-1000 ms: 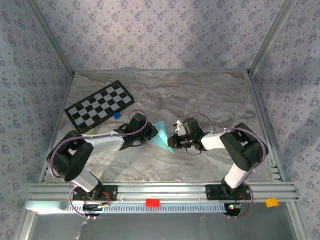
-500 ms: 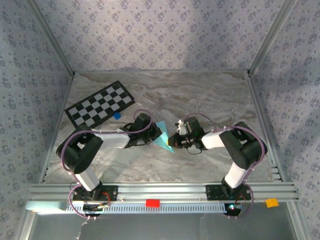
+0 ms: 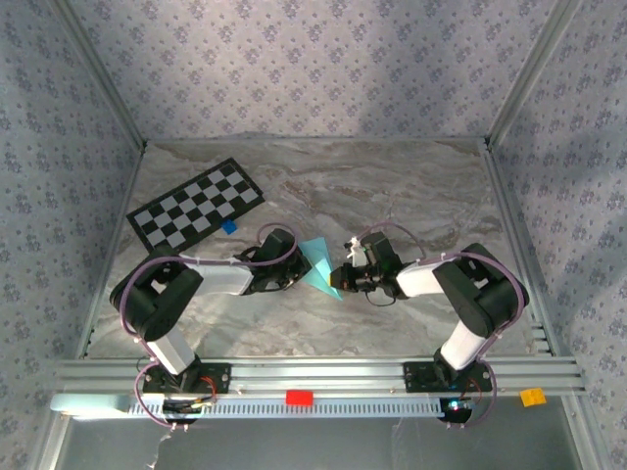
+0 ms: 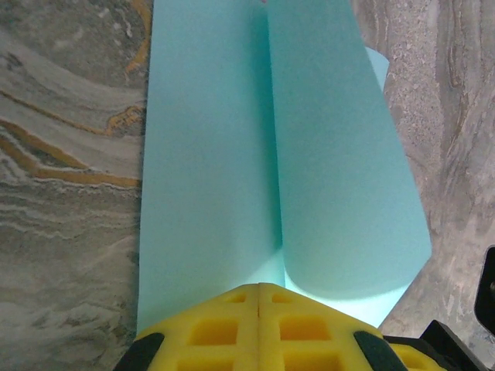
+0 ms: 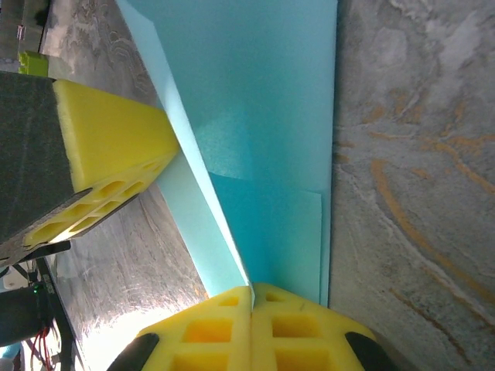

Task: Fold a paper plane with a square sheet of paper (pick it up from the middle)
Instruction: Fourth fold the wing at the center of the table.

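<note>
The light sky-blue sheet of paper [image 3: 318, 261], folded into a pointed shape with a centre crease, lies in the middle of the marble table between both arms. My left gripper [image 3: 298, 270] is shut on its left side. In the left wrist view the yellow fingertips [image 4: 224, 328] meet where the paper [image 4: 209, 170] runs into them, and a right flap curls upward. My right gripper [image 3: 341, 277] is shut on the raised fold at the paper's right end. In the right wrist view the paper [image 5: 263, 116] enters the closed gripper [image 5: 251, 288], and the left gripper's yellow finger [image 5: 108, 139] touches the paper's far edge.
A black-and-white checkerboard card [image 3: 196, 207] lies at the back left, with a tiny dark-blue block [image 3: 229, 226] beside its near corner. Patterned walls close in the table on three sides. An aluminium rail [image 3: 313, 373] runs along the near edge.
The left arm has come down a little and its gripper has closed fully on the paper's left side. The right gripper has kept its hold.
</note>
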`<state>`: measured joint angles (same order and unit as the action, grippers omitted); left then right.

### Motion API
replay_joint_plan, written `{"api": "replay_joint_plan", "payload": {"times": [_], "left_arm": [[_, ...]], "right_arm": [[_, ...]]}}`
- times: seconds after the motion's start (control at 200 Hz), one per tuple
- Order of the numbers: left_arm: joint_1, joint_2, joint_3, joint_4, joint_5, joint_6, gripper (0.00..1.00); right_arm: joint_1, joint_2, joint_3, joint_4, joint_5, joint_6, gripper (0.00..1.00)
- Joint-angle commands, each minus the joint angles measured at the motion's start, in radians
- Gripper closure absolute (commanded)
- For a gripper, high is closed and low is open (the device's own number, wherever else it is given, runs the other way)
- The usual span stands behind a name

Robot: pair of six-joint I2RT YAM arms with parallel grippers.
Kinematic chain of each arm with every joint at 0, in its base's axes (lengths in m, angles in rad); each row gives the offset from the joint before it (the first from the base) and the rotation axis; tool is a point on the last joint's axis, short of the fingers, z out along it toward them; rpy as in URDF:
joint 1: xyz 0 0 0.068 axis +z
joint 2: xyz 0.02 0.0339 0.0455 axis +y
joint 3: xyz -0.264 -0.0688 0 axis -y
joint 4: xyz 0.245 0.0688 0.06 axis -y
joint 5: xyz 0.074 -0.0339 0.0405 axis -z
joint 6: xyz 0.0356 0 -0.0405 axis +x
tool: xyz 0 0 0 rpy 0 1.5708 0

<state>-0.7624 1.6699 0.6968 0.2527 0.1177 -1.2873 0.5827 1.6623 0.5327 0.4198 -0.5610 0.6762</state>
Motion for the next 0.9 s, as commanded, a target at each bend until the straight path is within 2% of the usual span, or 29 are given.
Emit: {"api": "replay_joint_plan", "payload": {"times": [0.0,0.68,0.895], "left_arm": [[-0.013,-0.002,-0.009,-0.046,-0.024,-0.036,1.0],[-0.033,0.002,-0.022,-0.159,-0.059,-0.076,1.0],[-0.034,0.0,-0.019,-0.154,-0.058,-0.07,1.0]], "right_arm": [[0.013,-0.01,-0.03,-0.004,0.045,0.022,0.96],[0.02,-0.059,-0.076,0.043,0.061,0.061,0.95],[0.019,-0.023,-0.065,0.04,0.046,0.074,0.95]]}}
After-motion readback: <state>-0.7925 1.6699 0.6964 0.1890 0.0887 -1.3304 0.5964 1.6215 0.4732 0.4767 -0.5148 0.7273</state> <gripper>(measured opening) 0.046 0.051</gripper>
